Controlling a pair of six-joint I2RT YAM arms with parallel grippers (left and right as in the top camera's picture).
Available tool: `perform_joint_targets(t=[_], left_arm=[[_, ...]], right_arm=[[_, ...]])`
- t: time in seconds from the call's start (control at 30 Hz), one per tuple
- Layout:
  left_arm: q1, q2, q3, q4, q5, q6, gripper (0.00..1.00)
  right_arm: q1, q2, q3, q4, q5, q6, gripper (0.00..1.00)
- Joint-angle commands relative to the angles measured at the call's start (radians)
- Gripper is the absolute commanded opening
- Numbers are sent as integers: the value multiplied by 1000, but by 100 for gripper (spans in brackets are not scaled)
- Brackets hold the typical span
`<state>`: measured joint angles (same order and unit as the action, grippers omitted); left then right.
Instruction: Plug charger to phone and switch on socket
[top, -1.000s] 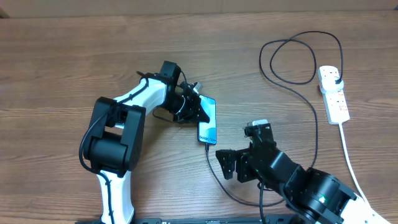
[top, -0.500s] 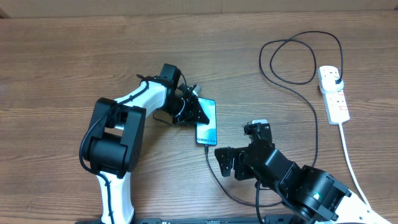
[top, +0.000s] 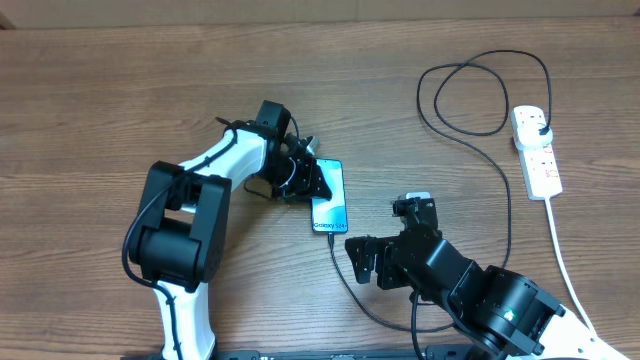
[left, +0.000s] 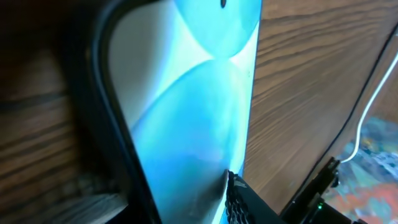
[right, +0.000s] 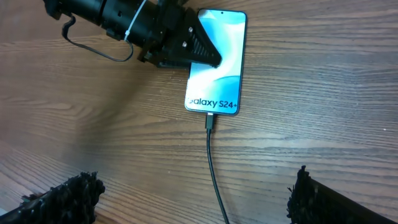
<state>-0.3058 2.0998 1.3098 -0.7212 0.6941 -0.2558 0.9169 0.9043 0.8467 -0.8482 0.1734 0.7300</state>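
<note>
Roughly: phone lengthwise up-down overhead, charger tip at bottom end.

The phone, at the left gripper, has a light blue-teal screen with paler curved swirls, a dark rim, and dark lettering near the short edge facing the right gripper. Both grippers are black. The left arm is white with black joints. The charger is black. The socket, well away from both grippers, is white with small red marks, and its cord is white. The counter is brown wood grain.
</note>
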Motion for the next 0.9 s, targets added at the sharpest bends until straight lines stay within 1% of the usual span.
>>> perform_joint_targets(t=[0.0,0.23,0.5,0.67,0.77,0.87], left_arm=[[3,47,-30,-13,-254,4,36],[3,47,-30,-8,-311,5,39],[3,47,-30,-8,-321,5,39],[3,47,-30,-8,-337,5,44],[3,47,-30,-8,-339,5,52],[3,47,-30,-8,-339,5,65]], right_arm=[[-3,-3,17,8,16,4,100],[-3,-3,17,8,16,7,100],[-3,-3,17,10,7,7,100],[-2,-3,17,19,-21,7,100],[-3,-3,17,26,-22,7,100],[-3,-3,17,27,-21,7,100]])
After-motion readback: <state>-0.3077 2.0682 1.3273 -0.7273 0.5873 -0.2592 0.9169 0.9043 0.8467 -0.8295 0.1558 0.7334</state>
